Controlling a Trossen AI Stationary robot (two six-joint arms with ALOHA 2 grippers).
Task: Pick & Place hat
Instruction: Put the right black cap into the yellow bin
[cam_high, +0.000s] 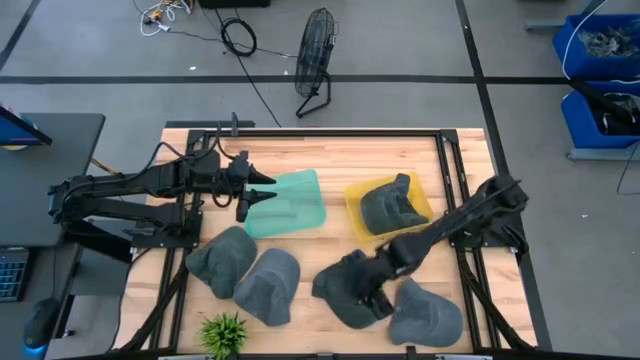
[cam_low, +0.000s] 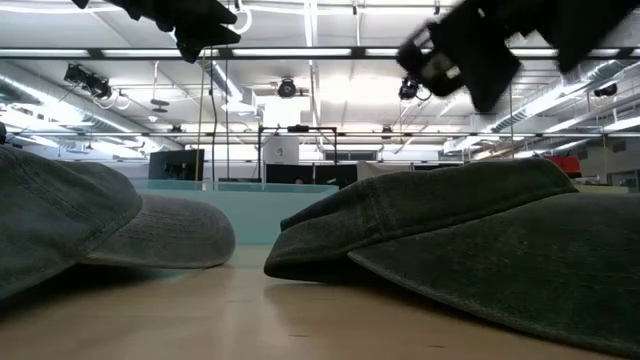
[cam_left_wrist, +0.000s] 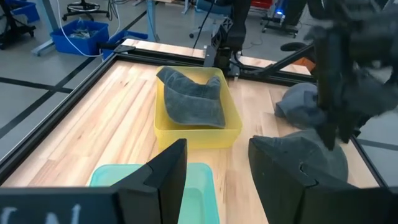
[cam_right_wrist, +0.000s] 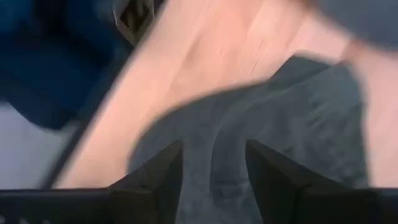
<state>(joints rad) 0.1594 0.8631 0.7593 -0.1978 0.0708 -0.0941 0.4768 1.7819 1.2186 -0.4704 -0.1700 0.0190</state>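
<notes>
The right claw (cam_high: 372, 296) hangs over a dark grey hat (cam_high: 345, 288) lying on the wooden surface (cam_high: 330, 160), its fingers apart and the hat's fabric filling the right wrist view between them. The left claw (cam_high: 243, 203) waits with fingers apart at the edge of the teal bin (cam_high: 290, 205). Another hat (cam_high: 392, 203) sits in the yellow bin (cam_high: 357, 195), and three more lie on the surface

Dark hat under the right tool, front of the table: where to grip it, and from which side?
Probably the raised crown of the dark hat, from straight above. The hat lies flat on the table with its brim low against the wood, so the humped fabric is the only part standing clear enough to pinch. The right tool already hovers over it, fingers open. The gray hat beside it crowds a side approach.
</notes>
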